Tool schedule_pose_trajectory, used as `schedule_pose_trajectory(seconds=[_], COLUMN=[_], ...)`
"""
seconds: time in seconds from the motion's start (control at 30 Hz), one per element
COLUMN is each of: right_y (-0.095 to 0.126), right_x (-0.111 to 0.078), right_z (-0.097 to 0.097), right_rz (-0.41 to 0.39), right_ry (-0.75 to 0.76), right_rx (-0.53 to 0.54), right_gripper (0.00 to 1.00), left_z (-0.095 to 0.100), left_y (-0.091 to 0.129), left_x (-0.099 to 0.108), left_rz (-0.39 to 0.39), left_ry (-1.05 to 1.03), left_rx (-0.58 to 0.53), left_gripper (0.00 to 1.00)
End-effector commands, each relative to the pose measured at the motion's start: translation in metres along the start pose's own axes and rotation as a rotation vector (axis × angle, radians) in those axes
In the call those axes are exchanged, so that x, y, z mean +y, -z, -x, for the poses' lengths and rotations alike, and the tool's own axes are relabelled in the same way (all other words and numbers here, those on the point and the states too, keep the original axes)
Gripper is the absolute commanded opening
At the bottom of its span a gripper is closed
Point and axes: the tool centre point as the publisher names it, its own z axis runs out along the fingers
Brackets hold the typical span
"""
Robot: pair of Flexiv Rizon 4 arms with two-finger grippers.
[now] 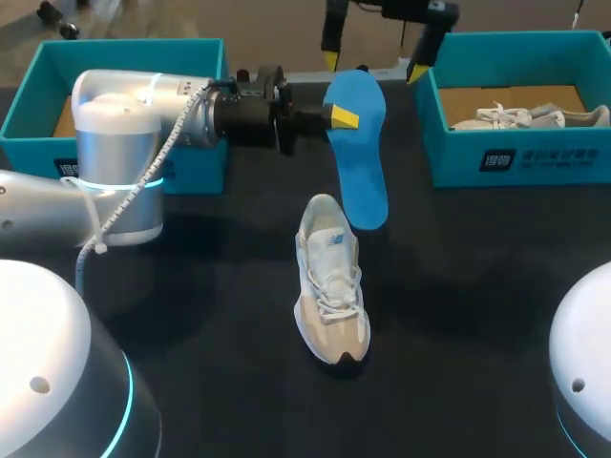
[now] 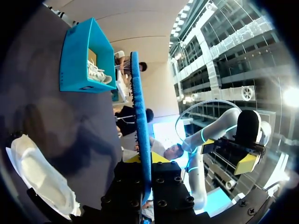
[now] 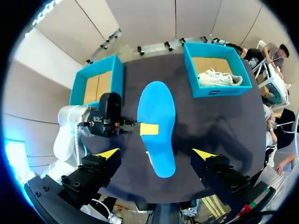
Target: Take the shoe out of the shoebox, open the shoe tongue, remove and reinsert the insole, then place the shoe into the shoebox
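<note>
From where I stood, the left gripper (image 1: 342,117) was clamped on the blue insole (image 1: 360,153) about a third of the way along its length, one yellow tip on its upper face. It held the insole out level above the dark table (image 1: 220,315). The right gripper (image 3: 156,154) hung above the insole with its fingers wide apart, touching nothing.

The white shoe (image 1: 331,281) lay upright on the table outside both boxes, laces up. Its opening end was close to the insole's nearer tip.

There were two teal shoeboxes at the far side, both lidless. The right shoebox (image 1: 563,157) held a second white shoe (image 1: 530,116) lying on its brown cardboard floor. The left shoebox (image 1: 124,44) showed brown cardboard inside, though the left arm crossed in front and hid part of it. The two boxes stood well apart, with the insole and both grippers between them.
</note>
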Motion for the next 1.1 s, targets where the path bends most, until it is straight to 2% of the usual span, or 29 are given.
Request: schedule_pose_trajectory(seconds=[0.03,0.8,0.9,1.1], right_y=[0.0,0.001,0.004,0.013], right_x=[0.002,0.002,0.005,0.012], right_z=[-0.006,-0.004,0.003,0.012], right_rz=[-0.002,-0.003,0.009,0.047], right_ry=[-0.001,0.005,-0.003,0.013], right_rx=[-0.07,-0.069,0.042,0.146], right_gripper=[1.0,1.0,1.0,1.0], left_z=[0.0,0.0,0.0,0.0], left_y=[-0.001,-0.001,-0.001,-0.001], left_x=[0.0,0.0,0.0,0.0], left_rz=[-0.003,-0.003,-0.003,-0.003], left_ry=[-0.001,-0.001,-0.001,-0.001], left_rx=[0.001,0.001,0.001,0.001], left_gripper=[0.0,0.0,0.0,0.0])
